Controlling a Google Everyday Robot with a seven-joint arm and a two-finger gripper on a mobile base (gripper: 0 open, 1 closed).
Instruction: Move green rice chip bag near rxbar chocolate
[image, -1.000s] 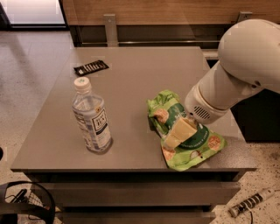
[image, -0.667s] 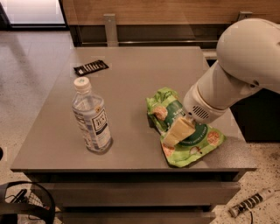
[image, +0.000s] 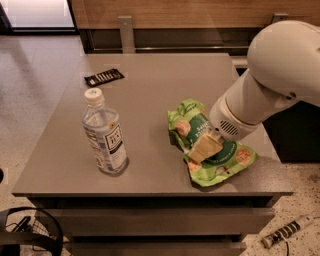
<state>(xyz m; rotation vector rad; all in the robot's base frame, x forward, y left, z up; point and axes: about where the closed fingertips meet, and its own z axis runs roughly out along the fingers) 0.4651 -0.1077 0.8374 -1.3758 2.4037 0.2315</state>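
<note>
The green rice chip bag (image: 227, 159) lies crumpled on the right front part of the grey table (image: 150, 90). My gripper (image: 202, 147) comes down from the big white arm (image: 272, 75) at the right. It is shut on the bag's middle, and a tan finger (image: 205, 146) presses into the bunched green foil. The rxbar chocolate (image: 104, 77), a small flat black wrapper with white lettering, lies at the far left corner of the table, well away from the bag.
A clear water bottle (image: 105, 135) with a white cap stands upright at the front left of the table, between the bag and the table's left edge. A wooden wall and a rail run behind the table. A black wire basket (image: 30, 232) sits on the floor at the lower left.
The gripper has closed on the bag and has stayed in place. The bottle and the bar have not moved.
</note>
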